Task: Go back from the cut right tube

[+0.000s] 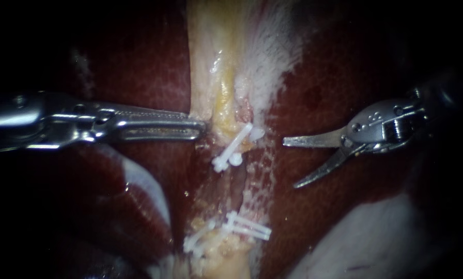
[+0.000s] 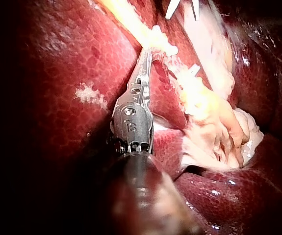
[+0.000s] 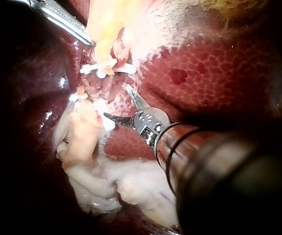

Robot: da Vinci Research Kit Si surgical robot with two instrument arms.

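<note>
A pale yellow strip of tissue [image 1: 216,62] runs down the middle of the liver [image 1: 138,67]. Under it the tube is parted, with white clips [image 1: 234,150] on the upper stump and more clips [image 1: 231,230] on the lower stump. A raw gap [image 1: 236,191] lies between them. My right instrument [image 1: 291,163] has curved blades. It hangs open to the right of the clips and touches nothing; the right wrist view shows the same [image 3: 116,101]. My left instrument [image 1: 201,128] comes in level from the left. Its long jaws are shut on the edge of the yellow strip [image 2: 153,39].
Dark red liver [image 1: 335,77] surrounds the field on both sides. A pale fold of tissue [image 1: 376,237] lies at the lower right under my right instrument, and another pale fold [image 1: 143,181] sits below my left instrument's shaft. Whitish, lumpy tissue [image 3: 111,181] shows beside the right shaft.
</note>
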